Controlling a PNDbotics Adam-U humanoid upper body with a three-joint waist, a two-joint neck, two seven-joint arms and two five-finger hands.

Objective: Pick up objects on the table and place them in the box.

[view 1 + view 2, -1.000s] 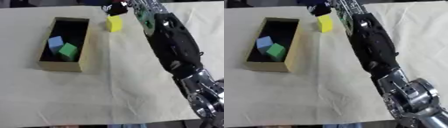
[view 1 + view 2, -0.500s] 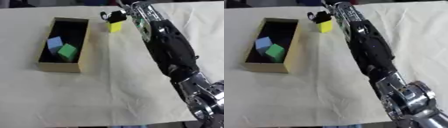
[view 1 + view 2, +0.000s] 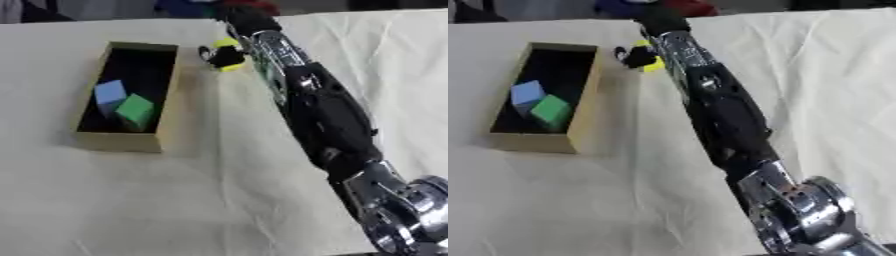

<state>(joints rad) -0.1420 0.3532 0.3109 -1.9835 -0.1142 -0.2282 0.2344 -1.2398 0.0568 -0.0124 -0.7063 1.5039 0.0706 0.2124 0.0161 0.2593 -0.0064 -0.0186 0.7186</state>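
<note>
**A:** Start with the left eye view. What's there?

**B:** The right arm reaches far across the cream cloth [image 3: 175,200]. The right hand [image 3: 224,56] has its dark fingers curled round a yellow block [image 3: 229,54], just beside the far right corner of the box [image 3: 118,141]. A blue block [image 3: 109,92] and a green block [image 3: 136,110] already lie in the box, touching each other.

**A:** What's different from a second ago?

**B:** A second ago the yellow block stood bare, with the hand above and behind it. Half a second ago the fingers were coming over its top. Now they wrap it and cover much of it. It sits about as far from the box wall as it did, though the camera has shifted, so I wouldn't read much into that.

**A:** And the right eye view?

**B:** Same story. The hand [image 3: 636,56] hides most of the block; only a yellow edge [image 3: 653,64] peeks out on the right. The box rim [image 3: 531,142] is just to the left. Whether the block has left the cloth, I can't tell.

**A:** The left hand?

**B:** In neither view.

**A:** So where does the task stand?

**B:** Two blocks in, the third grasped. I'd judge that what remains is a short lift leftward over the wall and a release.
</note>
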